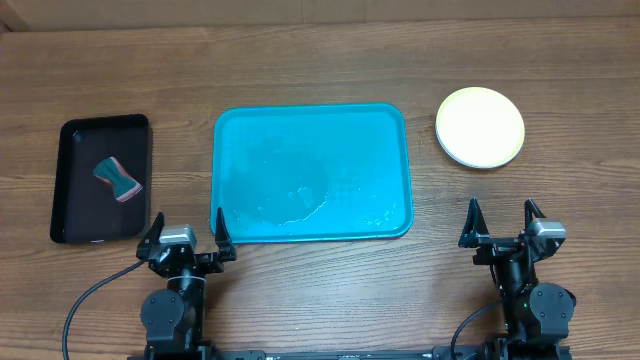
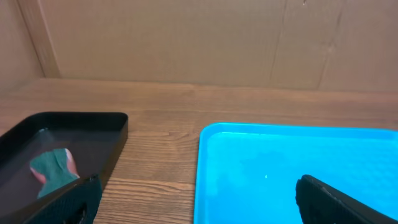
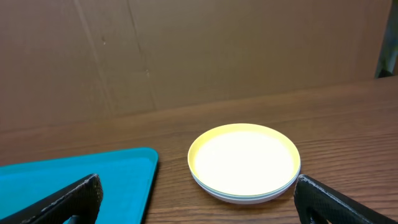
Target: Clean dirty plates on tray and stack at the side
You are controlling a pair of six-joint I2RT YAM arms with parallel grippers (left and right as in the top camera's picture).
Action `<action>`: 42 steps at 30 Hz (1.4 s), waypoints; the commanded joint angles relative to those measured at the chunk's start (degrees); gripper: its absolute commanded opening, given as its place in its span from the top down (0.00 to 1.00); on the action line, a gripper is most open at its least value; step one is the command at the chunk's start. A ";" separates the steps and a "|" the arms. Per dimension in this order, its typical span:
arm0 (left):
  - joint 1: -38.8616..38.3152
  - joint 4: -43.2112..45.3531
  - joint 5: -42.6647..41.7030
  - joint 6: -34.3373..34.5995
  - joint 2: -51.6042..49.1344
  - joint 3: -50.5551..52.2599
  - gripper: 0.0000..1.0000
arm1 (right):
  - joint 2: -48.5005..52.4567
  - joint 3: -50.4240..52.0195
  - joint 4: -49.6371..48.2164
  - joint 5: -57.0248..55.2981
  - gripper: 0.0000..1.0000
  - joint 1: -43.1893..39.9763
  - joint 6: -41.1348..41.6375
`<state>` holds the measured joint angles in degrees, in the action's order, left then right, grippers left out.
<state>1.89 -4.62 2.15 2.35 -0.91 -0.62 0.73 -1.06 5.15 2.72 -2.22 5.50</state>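
Evidently both tools (image 1: pixel 188 224) (image 1: pixel 500 216) gape — empty.

We read no legible text, label, brand, number or sign in any of the three views, neither on the turquoise tray (image 1: pixel 350 150), the stacked plates (image 1: pixel 480 126), the black tray (image 1: pixel 78 205), the wooden table (image 1: pixel 300 50) nor the cardboard backdrop (image 3: pixel 186 50).

Just a brown wood-grain table (image 1: pixel 320 50), pretty evenly lit. Behind it stands a plain cardboard wall (image 2: pixel 186 37) with a few vertical seams and creases.
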 commanded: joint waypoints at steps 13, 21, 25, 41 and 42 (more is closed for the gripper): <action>-0.20 0.09 0.02 -1.01 0.72 0.33 0.00 | -0.57 0.59 -0.48 -0.31 0.00 -0.11 -0.42; -0.20 0.22 1.11 1.53 0.72 0.33 0.00 | -0.57 0.59 -0.48 -0.28 0.00 -0.11 -0.42; -0.20 0.28 0.37 1.49 0.72 0.33 0.00 | -0.57 0.59 -0.48 -0.28 0.00 -0.11 -0.42; -0.20 0.33 0.35 1.51 0.66 0.33 0.00 | -0.57 0.61 -0.48 -0.28 0.00 -0.11 -0.42; -0.20 0.33 0.35 1.51 0.66 0.33 0.00 | -0.57 0.59 -0.48 -0.28 0.00 -0.11 -0.42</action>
<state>1.89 -4.56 2.39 3.01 -0.91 -0.62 0.73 -1.06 5.13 2.72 -2.22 5.52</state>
